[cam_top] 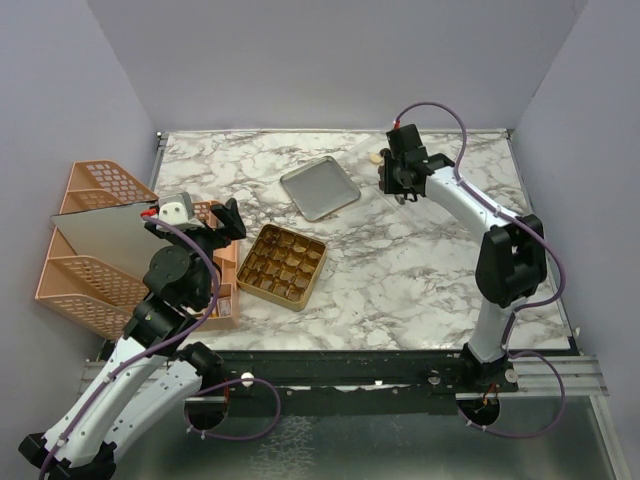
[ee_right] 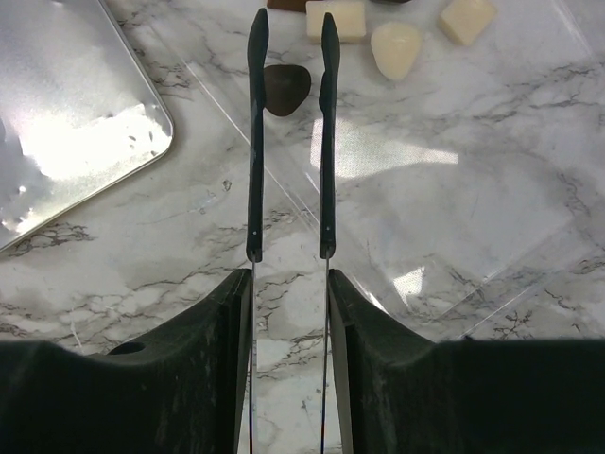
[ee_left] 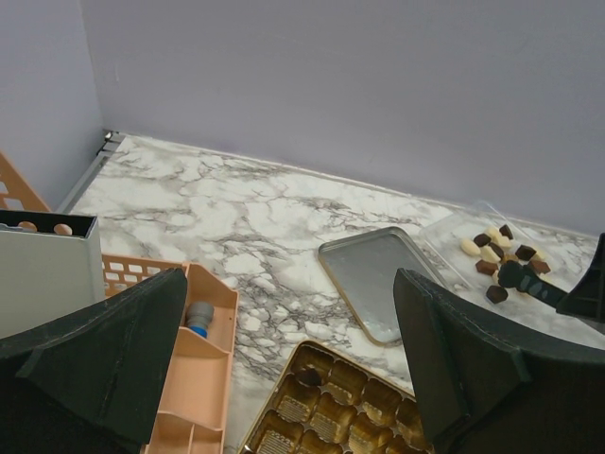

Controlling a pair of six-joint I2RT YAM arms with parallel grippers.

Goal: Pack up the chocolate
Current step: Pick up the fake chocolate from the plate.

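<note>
The chocolate (ee_left: pixel 492 253) lies in a loose heap on a clear plastic sheet (ee_right: pixel 454 208) at the far right of the counter (cam_top: pixel 400 270), toward the upper right of the overhead view. Dark, light-brown and cream bits are mixed together.

The right jaws hang low over the near edge of that heap. Their two thin blades are parted by only a narrow gap and they hold nothing. Seen from the right wrist, one dark piece (ee_right: pixel 284 87) shows inside that gap near the tips. It lies on the sheet close against the left-hand blade, and I cannot tell whether it touches. Three cream pieces (ee_right: pixel 395 47) sit near the tips along the top of that frame.

The left jaws are spread wide and empty, held up over a peach organiser tray (ee_left: pixel 189 397) at the left of the overhead frame. The golden tray (cam_top: pixel 268 296) with its grid of compartments sits in the middle of the overhead frame, just right of the organiser. A compartment at its far-left corner holds something dark (ee_left: pixel 307 376).

A silvery lid (cam_top: pixel 320 188) lies flat between the golden tray and the heap, just beside the sheet.
</note>
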